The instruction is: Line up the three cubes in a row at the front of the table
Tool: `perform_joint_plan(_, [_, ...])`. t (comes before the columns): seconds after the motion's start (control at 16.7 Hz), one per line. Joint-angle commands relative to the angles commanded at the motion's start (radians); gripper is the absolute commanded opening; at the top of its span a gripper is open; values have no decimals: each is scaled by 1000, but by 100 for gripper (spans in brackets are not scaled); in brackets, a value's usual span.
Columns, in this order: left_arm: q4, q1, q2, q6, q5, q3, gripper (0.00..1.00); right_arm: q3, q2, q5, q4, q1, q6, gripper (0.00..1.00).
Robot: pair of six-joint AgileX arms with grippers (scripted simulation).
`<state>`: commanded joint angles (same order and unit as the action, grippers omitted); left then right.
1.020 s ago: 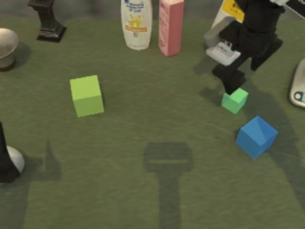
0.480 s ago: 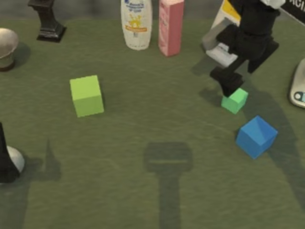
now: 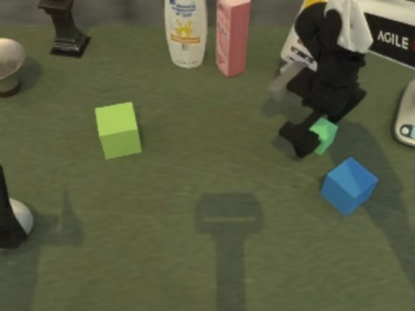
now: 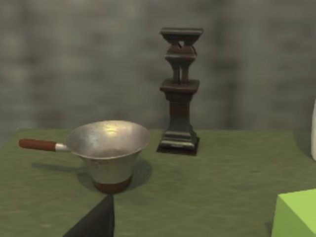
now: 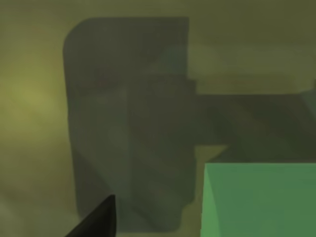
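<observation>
Right claw (image 3: 310, 135) closing in on the small mint-green cube (image 3: 324, 134)

The mint cube is looking rigid, light and matte, best pinched across two opposite flat faces; it is sitting right of centre on the counter (image 3: 194, 272), with the blue cube (image 3: 348, 184) nearer and the lime cube (image 3: 118, 129) far left. I cannot tell whether either claw is gripping; the left arm is sitting parked at the left edge.

"AGILE", cut by frame edge, white letters on black arm panel (image 3: 391, 40), upper right of top view. Print on white bottle (image 3: 185, 31), top centre: unreadable.
</observation>
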<state>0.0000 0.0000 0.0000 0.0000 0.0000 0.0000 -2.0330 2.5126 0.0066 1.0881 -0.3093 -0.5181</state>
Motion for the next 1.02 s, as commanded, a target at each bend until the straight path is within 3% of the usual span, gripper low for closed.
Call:
perform_joint_plan(0.3, [0, 0, 0, 0, 0, 0, 100, 12, 4, 0, -12, 0, 0, 100])
perform_joint_plan(1.02, [0, 0, 0, 0, 0, 0, 100, 12, 4, 0, -12, 0, 0, 10])
